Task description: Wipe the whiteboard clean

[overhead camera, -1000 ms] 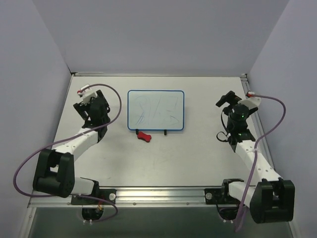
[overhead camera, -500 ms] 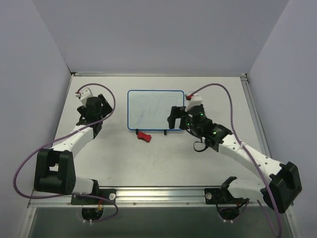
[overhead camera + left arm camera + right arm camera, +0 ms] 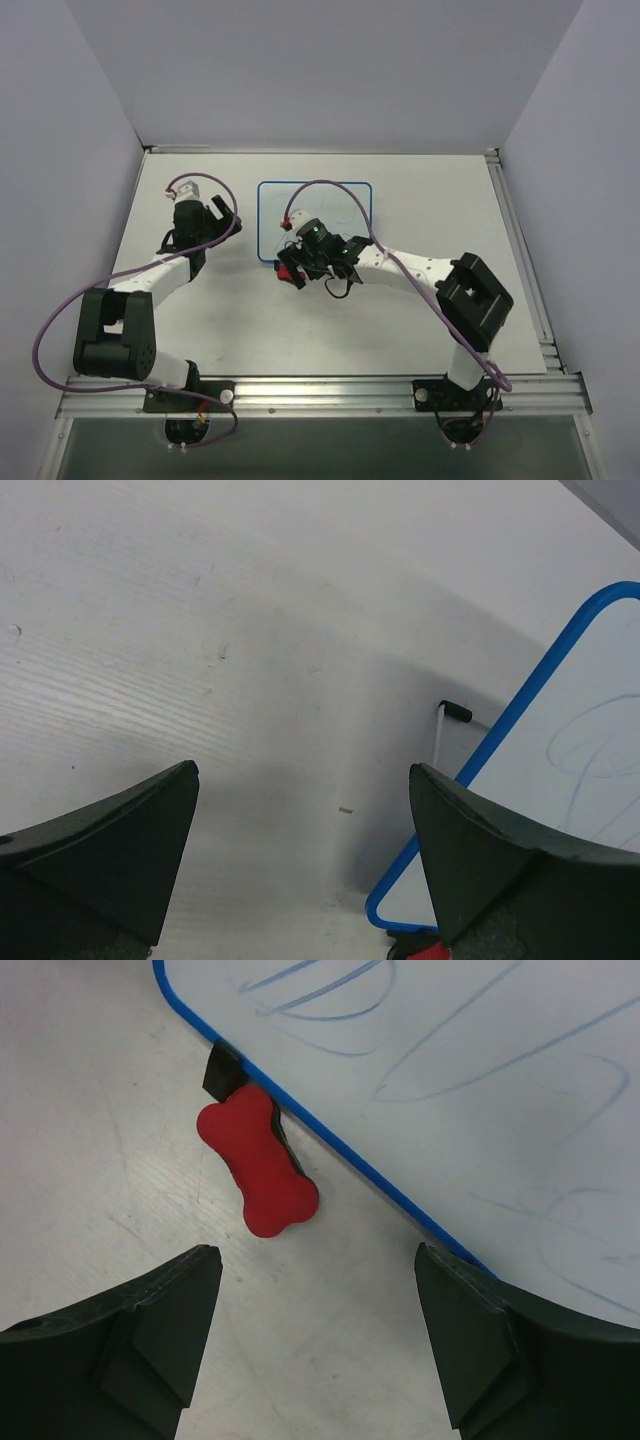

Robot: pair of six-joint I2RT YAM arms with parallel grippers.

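The whiteboard (image 3: 345, 205) lies flat at the middle back of the table, blue-rimmed, with faint blue scribbles. The small red bone-shaped eraser (image 3: 290, 274) lies at its near left edge, next to a black foot (image 3: 222, 1070). My right gripper (image 3: 300, 262) hovers open just above the eraser. In the right wrist view the eraser (image 3: 257, 1170) lies ahead of the open right gripper (image 3: 315, 1360), with the whiteboard (image 3: 450, 1090) beyond it. My left gripper (image 3: 203, 232) is open and empty left of the board. The left wrist view shows the left gripper (image 3: 300, 870) over bare table and the whiteboard's corner (image 3: 560, 780).
Grey enclosure walls stand on the left, back and right. The right arm's links (image 3: 420, 270) stretch across the table in front of the board. A metal rail (image 3: 320, 385) runs along the near edge.
My right arm has swung from the table's right side across to the board's near left edge, above the eraser. My left gripper has shifted slightly toward the board.
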